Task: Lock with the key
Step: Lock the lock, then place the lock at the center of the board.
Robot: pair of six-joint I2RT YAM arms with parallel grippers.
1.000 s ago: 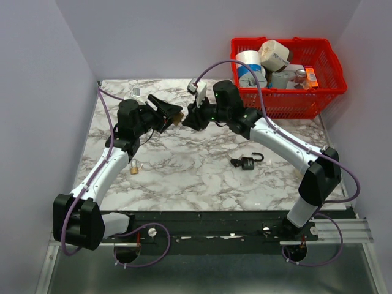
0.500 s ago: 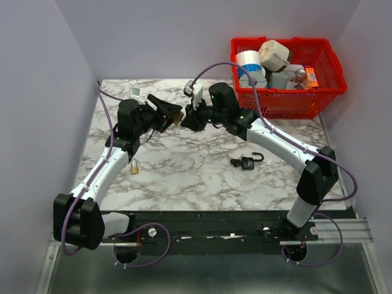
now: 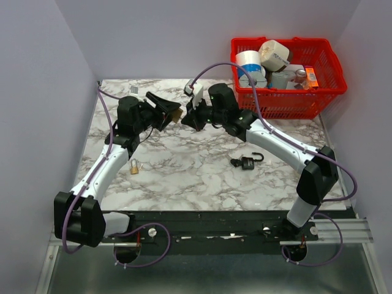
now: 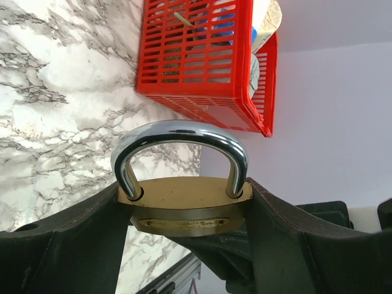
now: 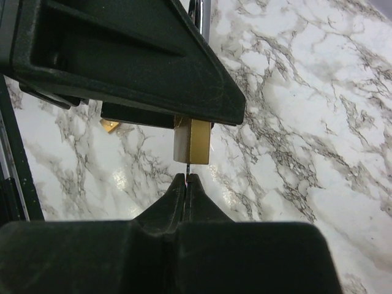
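Note:
My left gripper (image 3: 166, 110) is shut on a brass padlock (image 3: 176, 116) and holds it above the table. In the left wrist view the padlock (image 4: 184, 205) sits between my fingers (image 4: 73, 239), its steel shackle (image 4: 177, 130) closed into the body. My right gripper (image 3: 193, 117) faces the padlock and is shut on the key. In the right wrist view only a thin blade of the key (image 5: 187, 167) shows between the gripper's (image 5: 186, 179) tips and the bottom of the padlock (image 5: 192, 141). The key's head is hidden.
A small brass padlock (image 3: 133, 166) lies on the marble table (image 3: 196, 184) at the left. A black padlock (image 3: 247, 162) with an open shackle lies at the right. A red basket (image 3: 285, 73) full of items stands at the back right.
My right gripper has closed. The left gripper has hardly moved.

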